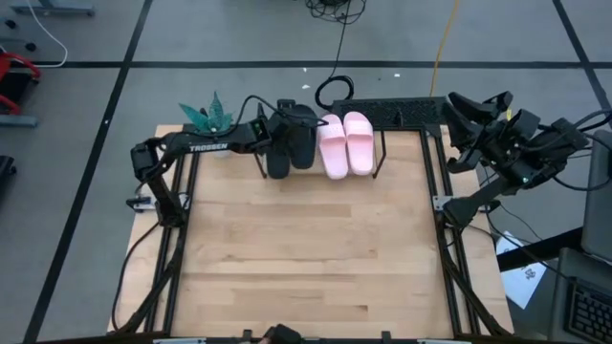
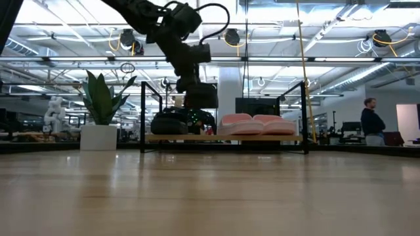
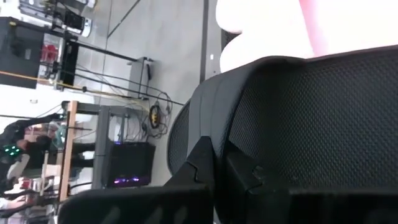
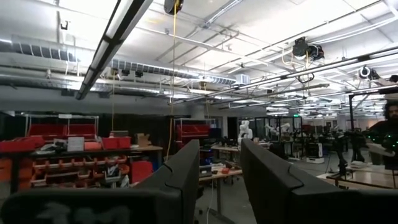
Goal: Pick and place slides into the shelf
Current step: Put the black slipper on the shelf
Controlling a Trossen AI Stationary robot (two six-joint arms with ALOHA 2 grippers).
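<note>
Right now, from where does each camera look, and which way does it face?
High view: overhead, straight down; both arms, shelf, pink slides.
Low view: tabletop height, level toward the shelf; left gripper at the black slides.
Left wrist view: against a black slide.
Right wrist view: right gripper open, facing the room.
High and low views share the pink slides.

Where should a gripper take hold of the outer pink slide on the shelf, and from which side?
Judging by its pose, grip the wide strap of the outer pink slide from above: it lies sole-down on the shelf, pressed against its twin, with only its shelf-end side free.
</note>
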